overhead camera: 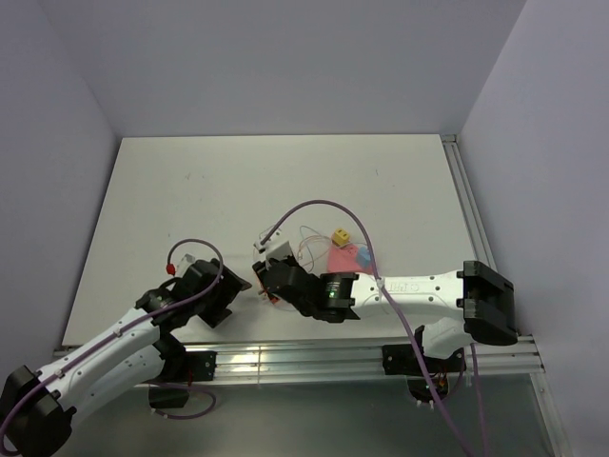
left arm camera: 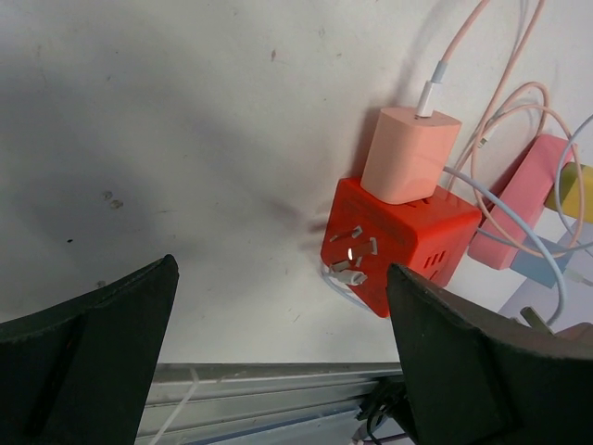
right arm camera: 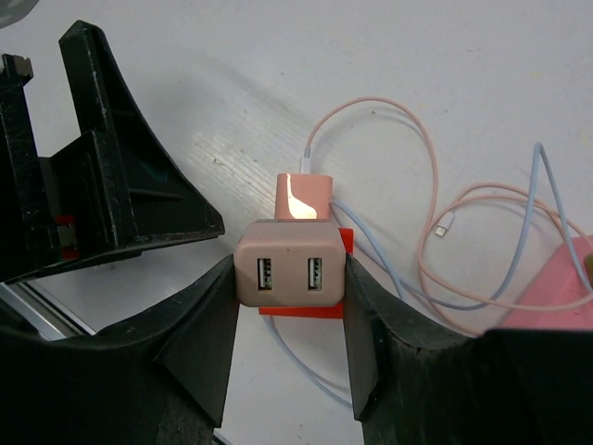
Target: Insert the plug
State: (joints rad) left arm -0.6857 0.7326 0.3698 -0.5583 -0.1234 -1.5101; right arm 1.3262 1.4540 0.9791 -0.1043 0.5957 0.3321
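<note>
Pink two-port plug sits pinched in the narrowly closed right gripper, in the air above the red socket cube, not yet inserted; left gripper gapes wide, empty, just beside.

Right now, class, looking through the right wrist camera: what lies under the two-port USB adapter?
Under the adapter sits the red power cube, with only its edges showing below and to the right. The adapter covers the rest, so prongs and socket are hidden. The right tool grips the adapter.
</note>
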